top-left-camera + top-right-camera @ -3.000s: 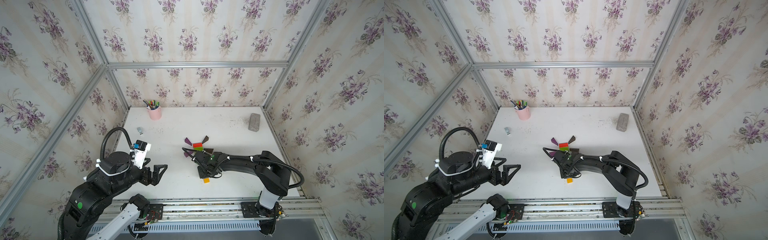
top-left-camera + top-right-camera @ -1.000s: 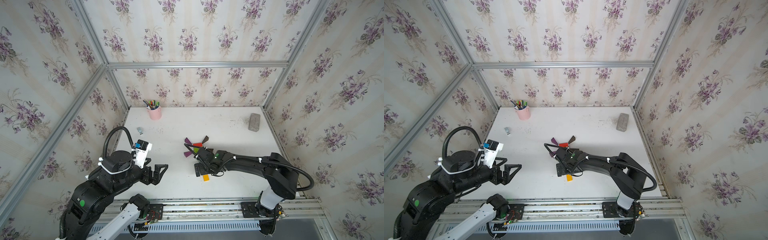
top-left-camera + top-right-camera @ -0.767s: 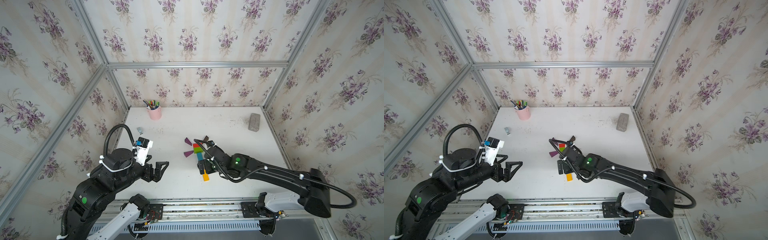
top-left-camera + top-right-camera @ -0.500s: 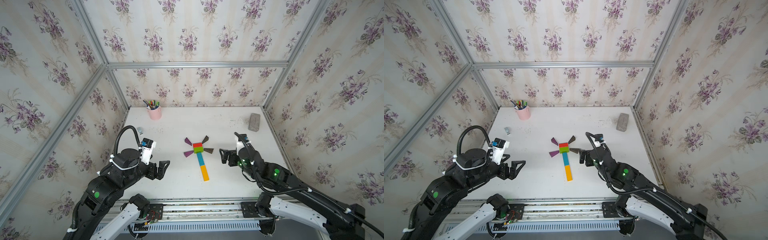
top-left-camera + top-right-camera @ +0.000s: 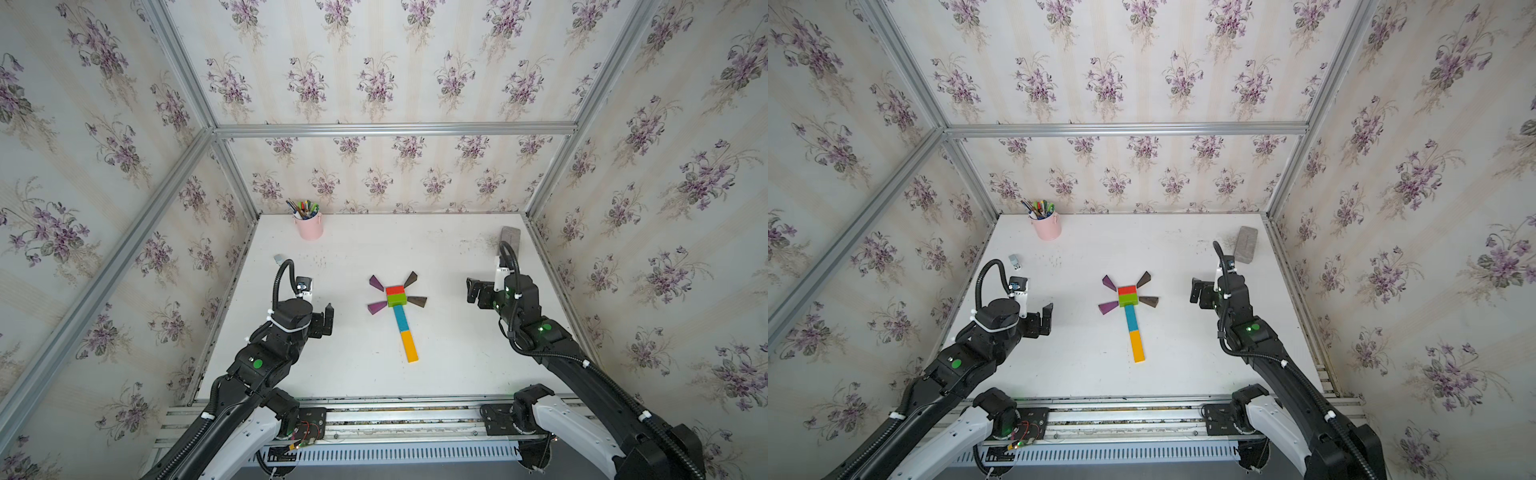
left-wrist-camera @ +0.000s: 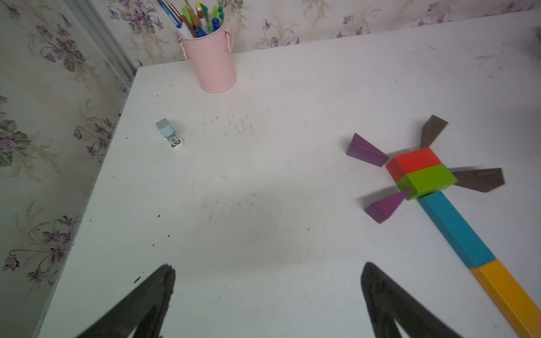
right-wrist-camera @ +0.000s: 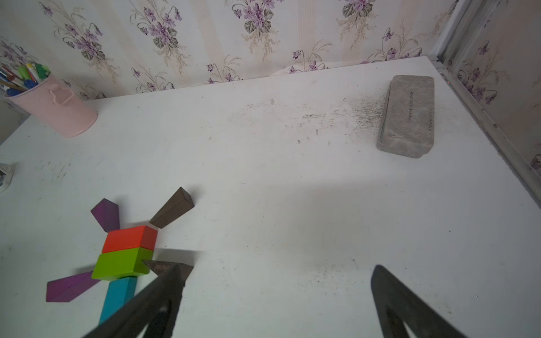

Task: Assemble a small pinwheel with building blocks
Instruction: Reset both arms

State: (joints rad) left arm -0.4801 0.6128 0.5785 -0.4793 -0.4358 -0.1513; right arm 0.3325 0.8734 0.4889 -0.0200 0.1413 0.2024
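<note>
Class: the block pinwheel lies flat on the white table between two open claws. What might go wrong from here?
1. The flat pinwheel of painted wooden blocks seems only laid together, so any nudge could scatter it.
2. The right claw hangs open beside the dark-brown wooden wedge nearest it; a low inward sweep might knock it away.
3. The left claw, also open, could likewise catch the purple wooden wedge nearest it.

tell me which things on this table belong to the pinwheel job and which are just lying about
Belongs to the job: red brick, green brick, blue bar, yellow bar, two purple wedges, two brown wedges.

Just lying about: pink pen cup, grey brick, what looks like a small stapler.
</note>
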